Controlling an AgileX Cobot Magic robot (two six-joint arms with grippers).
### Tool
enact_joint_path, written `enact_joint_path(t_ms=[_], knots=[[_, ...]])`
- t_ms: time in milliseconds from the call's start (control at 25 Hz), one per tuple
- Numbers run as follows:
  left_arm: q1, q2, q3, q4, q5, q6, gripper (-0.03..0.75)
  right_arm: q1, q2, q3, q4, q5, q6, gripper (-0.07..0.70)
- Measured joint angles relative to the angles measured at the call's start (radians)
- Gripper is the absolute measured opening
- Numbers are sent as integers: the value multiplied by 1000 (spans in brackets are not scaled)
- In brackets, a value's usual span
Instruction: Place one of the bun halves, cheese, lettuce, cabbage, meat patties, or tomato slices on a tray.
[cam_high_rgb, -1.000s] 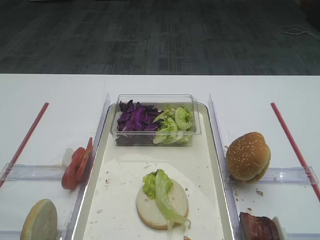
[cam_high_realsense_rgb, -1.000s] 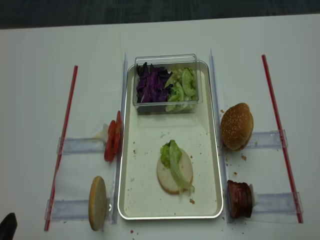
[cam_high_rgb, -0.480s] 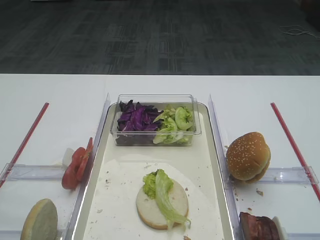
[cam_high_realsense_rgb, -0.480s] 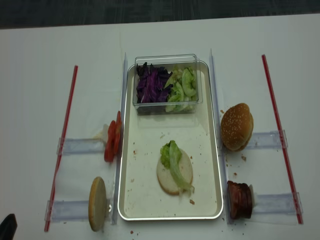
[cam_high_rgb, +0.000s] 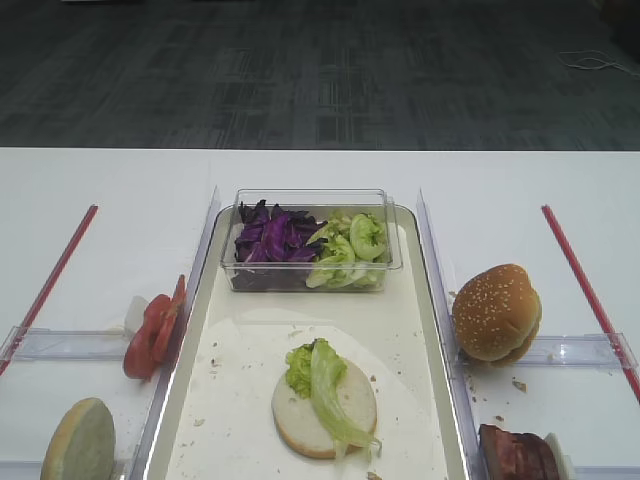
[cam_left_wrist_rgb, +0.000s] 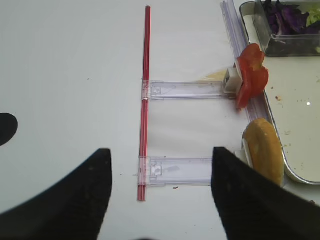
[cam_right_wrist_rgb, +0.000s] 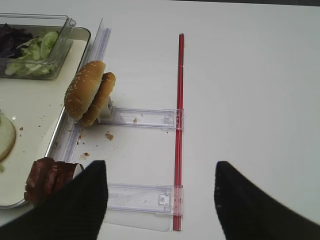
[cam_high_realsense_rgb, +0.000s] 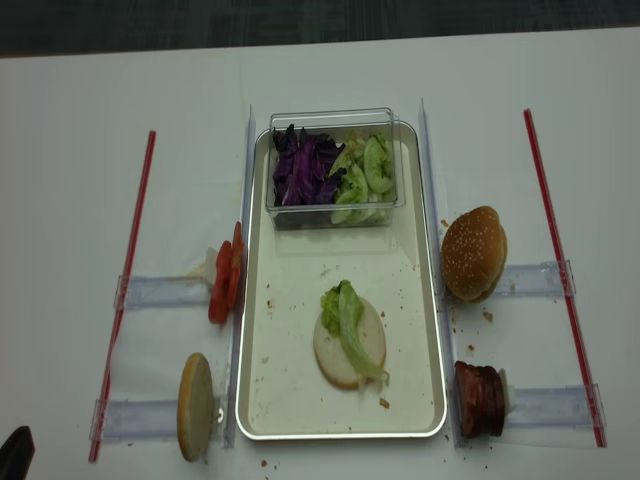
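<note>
In the right wrist view, the right gripper (cam_right_wrist_rgb: 159, 200) fills the bottom edge, its two dark fingers (cam_right_wrist_rgb: 75, 210) spread wide with nothing between them, over a clear plastic rail and a red strip on the counter. In the left wrist view, the left gripper (cam_left_wrist_rgb: 160, 200) sits the same way at the bottom, fingers wide apart and empty above a clear plastic rail (cam_left_wrist_rgb: 175, 170).

In the realsense overhead view, the tray (cam_high_realsense_rgb: 342, 434) runs up the middle of the frame, its silvery rim near the bottom edge. On its floor, lower centre, one of the bun halves (cam_high_realsense_rgb: 349, 345) lies flat with a strip of lettuce (cam_high_realsense_rgb: 345, 318) draped over it; open cream floor surrounds it on all sides. Another bun half (cam_high_realsense_rgb: 195, 405) stands on edge at lower left, just outside the tray's left rim. The meat patties (cam_high_realsense_rgb: 480, 398) sit at lower right, just outside the right rim.

Further up, the tomato slices (cam_high_realsense_rgb: 226, 280) lean against the left rim, and a whole sesame bun (cam_high_realsense_rgb: 474, 253) rests on edge at the right. A clear tub (cam_high_realsense_rgb: 333, 118) at the tray's far end holds cabbage (cam_high_realsense_rgb: 303, 170) on the left and more green leaves on the right. Red strips (cam_high_realsense_rgb: 125, 290) bound the outer left and right, with wide bare counter beyond.
</note>
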Motion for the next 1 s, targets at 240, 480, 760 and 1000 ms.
enact_joint_path(t_ms=[240,480,760,1000], knots=[[0,0,0,0,0,0,412,0,0,0,0,0,0,468],[0,0,0,0,0,-2,412,0,0,0,0,0,0,468],[0,0,0,0,0,-2,412,0,0,0,0,0,0,468],[0,0,0,-2,0,-2,412,0,0,0,0,0,0,468]])
